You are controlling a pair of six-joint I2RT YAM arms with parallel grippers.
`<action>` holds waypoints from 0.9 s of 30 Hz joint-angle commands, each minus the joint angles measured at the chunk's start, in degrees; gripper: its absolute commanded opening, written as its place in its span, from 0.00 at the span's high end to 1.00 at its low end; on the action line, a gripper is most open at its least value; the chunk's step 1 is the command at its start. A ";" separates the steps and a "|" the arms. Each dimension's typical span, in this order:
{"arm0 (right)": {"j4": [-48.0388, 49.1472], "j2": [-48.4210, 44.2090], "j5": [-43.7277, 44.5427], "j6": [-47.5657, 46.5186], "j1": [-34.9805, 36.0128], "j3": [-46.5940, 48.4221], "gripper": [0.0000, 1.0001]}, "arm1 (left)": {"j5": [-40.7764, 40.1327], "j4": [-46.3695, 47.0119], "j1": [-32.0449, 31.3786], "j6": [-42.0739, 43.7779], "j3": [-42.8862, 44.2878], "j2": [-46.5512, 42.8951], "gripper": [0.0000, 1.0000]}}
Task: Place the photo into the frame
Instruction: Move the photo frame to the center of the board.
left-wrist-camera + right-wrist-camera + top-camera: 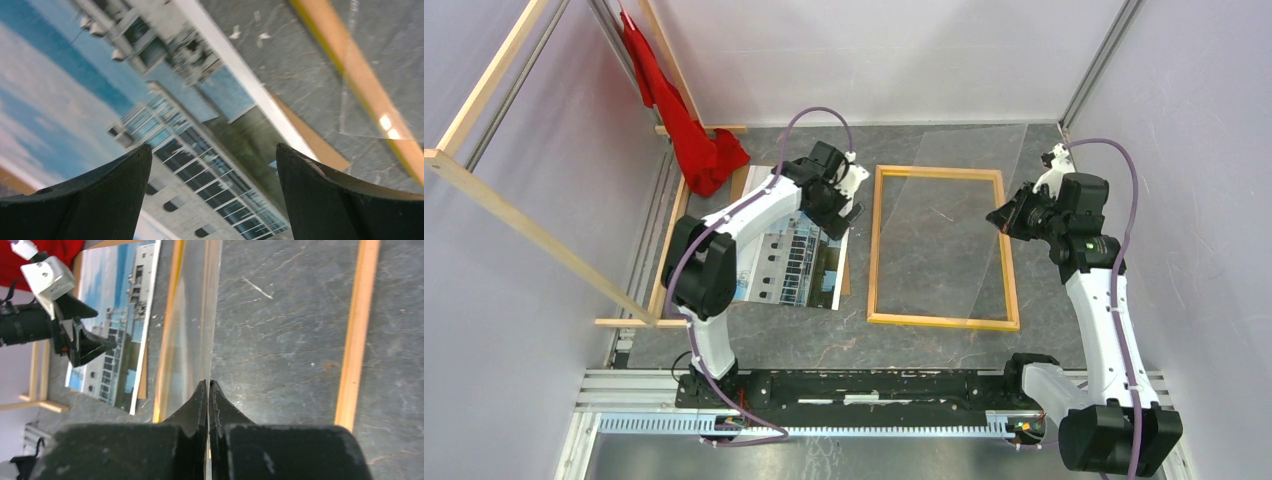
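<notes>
The photo (789, 265), a building against blue sky, lies face up on the table left of the frame (943, 321). The frame lies flat with its light wood side showing. My left gripper (849, 205) hovers open just over the photo's (100, 80) right edge, and its jaws (212, 150) hold nothing. My right gripper (1002, 217) is shut on the edge of a clear sheet (954, 210), which it holds tilted over the frame. In the right wrist view, the closed fingertips (208, 382) pinch the sheet (192, 330) edge-on, with the frame's rail (356, 335) to the right.
A brown backing board (310, 140) lies under the photo and shows along its right edge. A red cloth (694, 130) hangs at the back left corner. Light wooden bars (494, 190) stand along the left wall. White walls enclose the table.
</notes>
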 commanded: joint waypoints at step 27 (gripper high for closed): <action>-0.90 -4.21 27.95 1.10 -0.63 8.76 1.00 | 9.25 7.89 -5.92 -9.30 4.59 9.09 0.00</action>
